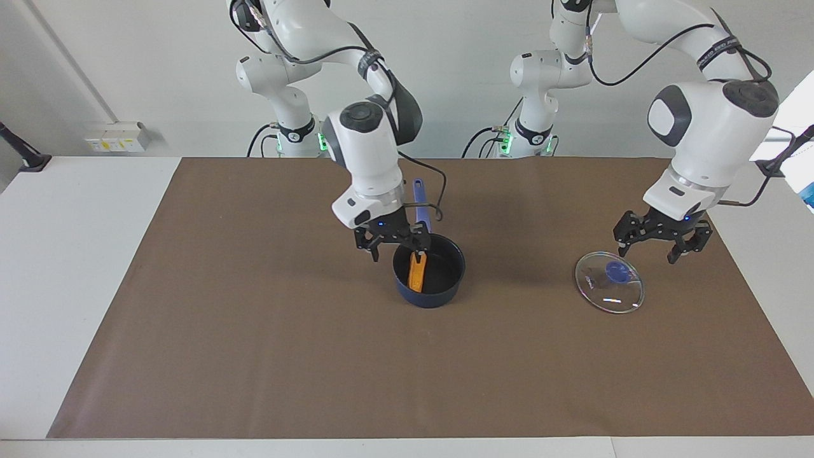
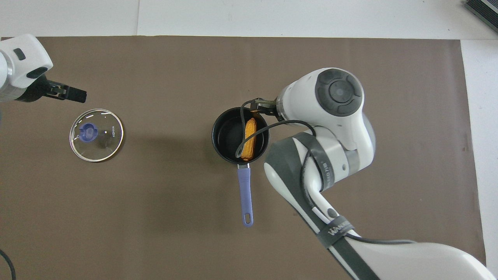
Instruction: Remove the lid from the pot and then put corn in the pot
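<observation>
The navy pot (image 1: pixel 439 294) stands mid-table with its lid off, its blue handle (image 1: pixel 420 198) pointing toward the robots. The orange-yellow corn (image 1: pixel 416 275) lies inside it, leaning on the wall toward the right arm's end; it also shows in the overhead view (image 2: pixel 249 140) inside the pot (image 2: pixel 225 136). My right gripper (image 1: pixel 397 250) hangs open just over the pot's rim, one finger by the corn's upper end. The glass lid (image 1: pixel 609 282) with its blue knob lies flat on the mat toward the left arm's end, also in the overhead view (image 2: pixel 96 135). My left gripper (image 1: pixel 648 248) is open and empty just above it.
A brown mat (image 1: pixel 254 356) covers most of the white table. The right arm's cable (image 2: pixel 243 132) loops over the pot. A white socket box (image 1: pixel 117 136) sits at the wall past the right arm's end.
</observation>
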Motion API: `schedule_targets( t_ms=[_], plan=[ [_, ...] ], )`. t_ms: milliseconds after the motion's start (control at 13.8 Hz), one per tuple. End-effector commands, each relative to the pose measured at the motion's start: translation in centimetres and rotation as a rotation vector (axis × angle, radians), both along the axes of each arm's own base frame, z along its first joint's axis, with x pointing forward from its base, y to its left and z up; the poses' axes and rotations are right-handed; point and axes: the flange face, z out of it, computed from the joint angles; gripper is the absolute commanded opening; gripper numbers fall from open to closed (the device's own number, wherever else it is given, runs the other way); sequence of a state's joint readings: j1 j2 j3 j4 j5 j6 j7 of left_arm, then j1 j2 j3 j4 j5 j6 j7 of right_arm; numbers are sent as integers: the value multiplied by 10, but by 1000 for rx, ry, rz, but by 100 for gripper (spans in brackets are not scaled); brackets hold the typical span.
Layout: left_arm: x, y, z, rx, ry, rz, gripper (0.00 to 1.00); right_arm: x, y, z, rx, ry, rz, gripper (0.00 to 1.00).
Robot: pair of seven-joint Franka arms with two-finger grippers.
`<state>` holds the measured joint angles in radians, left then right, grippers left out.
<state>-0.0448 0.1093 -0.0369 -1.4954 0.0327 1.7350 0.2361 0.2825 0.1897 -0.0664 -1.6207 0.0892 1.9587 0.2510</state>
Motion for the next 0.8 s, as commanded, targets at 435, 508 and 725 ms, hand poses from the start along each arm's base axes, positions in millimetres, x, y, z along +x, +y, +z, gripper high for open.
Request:
schedule_targets(
  t_ms=[435,508,725],
  plan=[
    [-73,4,70,16,52,5,100,-60,-132,104,-70,54,117,100],
    [-75,5,70,12,68,8,100,-63,-137,104,-60,79,123,100],
    [-75,12,66,-7,96,26,100,-65,-162,106,-75,88,89,100]
  ],
)
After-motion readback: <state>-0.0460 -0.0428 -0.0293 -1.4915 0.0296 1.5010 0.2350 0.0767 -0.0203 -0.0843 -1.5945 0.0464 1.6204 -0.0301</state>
